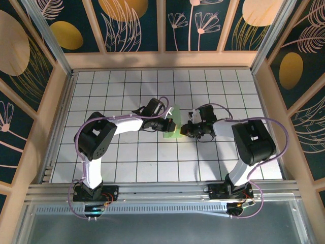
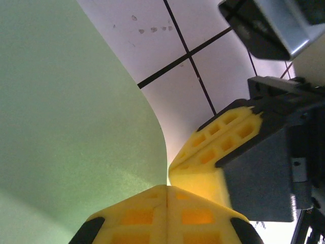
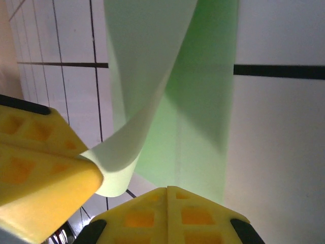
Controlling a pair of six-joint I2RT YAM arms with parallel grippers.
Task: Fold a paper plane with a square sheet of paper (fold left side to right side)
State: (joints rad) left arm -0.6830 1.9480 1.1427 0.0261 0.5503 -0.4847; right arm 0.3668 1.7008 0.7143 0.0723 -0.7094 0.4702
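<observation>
Thin pale-green sheet of paper (image 1: 176, 127) near middle of white grid tabletop (image 1: 127, 157), smooth, one side curled up in a soft arc. Left gripper (image 2: 166, 190) pinched on the raised corner, right gripper (image 3: 167, 190) shut empty over the flat edge. Yellow pocketed fingers (image 3: 45, 157), tips together.

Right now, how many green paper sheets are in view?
1: a pale-green sheet at the middle of the table, one side lifted and curled over. A second beneath it would be hidden.
</observation>
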